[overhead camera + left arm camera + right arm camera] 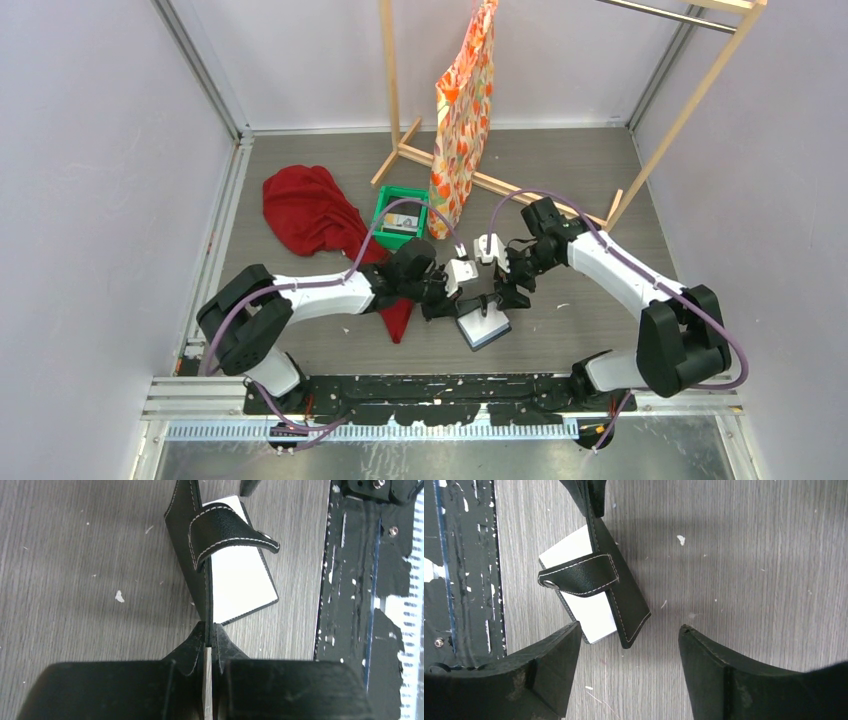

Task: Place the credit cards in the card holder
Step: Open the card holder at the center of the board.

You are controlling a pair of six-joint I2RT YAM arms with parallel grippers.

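One black grained-leather card holder (186, 535), white-stitched, with one curved snap tab (225, 527), is clamped upright in the left gripper (210, 634). The right gripper's (629, 632) fingers are apart.

card holder (200, 540), nipped between the fingers of the left gripper (210, 629): black grained leather look, pale stitching, slight sheen
lining (240, 580), just past those fingers: pale, smooth, matt
snap (548, 583) on the tab: shiny metal
fingers of the right gripper (629, 635): matt black plastic, scuffed
table (75, 580) under both grippers: grey wood-grain, matt
rail (360, 605) beside the left gripper: black coating, chipped
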